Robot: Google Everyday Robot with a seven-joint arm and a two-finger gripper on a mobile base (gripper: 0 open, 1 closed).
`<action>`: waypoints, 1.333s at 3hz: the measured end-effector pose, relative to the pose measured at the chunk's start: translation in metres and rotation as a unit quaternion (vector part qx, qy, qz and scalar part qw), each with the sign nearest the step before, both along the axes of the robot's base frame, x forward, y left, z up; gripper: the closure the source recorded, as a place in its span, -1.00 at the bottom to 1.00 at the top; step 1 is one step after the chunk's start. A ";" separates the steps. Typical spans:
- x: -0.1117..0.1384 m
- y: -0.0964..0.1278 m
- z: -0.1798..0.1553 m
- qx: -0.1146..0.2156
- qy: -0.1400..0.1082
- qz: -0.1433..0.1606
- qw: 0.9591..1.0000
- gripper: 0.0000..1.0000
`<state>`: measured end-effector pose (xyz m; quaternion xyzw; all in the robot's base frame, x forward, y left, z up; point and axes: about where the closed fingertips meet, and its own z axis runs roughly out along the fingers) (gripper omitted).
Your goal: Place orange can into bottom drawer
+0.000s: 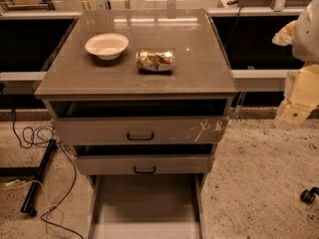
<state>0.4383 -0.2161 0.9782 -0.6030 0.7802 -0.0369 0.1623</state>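
The orange can (155, 60) lies on its side on the grey cabinet top (199, 73), just right of a white bowl (106, 46). The bottom drawer (147, 208) is pulled out toward me below the two upper drawers, and its pale grey tray shows nothing inside. My gripper (300, 96) hangs at the right edge of the camera view, beside the cabinet and well right of the can. It holds nothing that I can see.
The scratched-front drawer (140, 131) and the plain-front drawer (144, 164) both stand slightly ajar. Black cables (30, 133) and a black bar (39, 176) lie on the floor at left. A caster wheel (309, 195) sits at the lower right. A rail runs behind the cabinet.
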 end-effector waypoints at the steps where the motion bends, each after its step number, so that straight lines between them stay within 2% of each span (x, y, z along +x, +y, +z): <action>1: 0.000 0.000 0.000 0.000 0.000 0.000 1.000 -1.00; 2: 0.030 0.009 0.006 0.003 -0.010 0.006 1.000 -1.00; 3: 0.111 0.051 0.020 0.037 -0.049 0.018 0.998 -1.00; 4: 0.169 0.084 0.024 0.117 -0.083 0.024 0.989 -1.00</action>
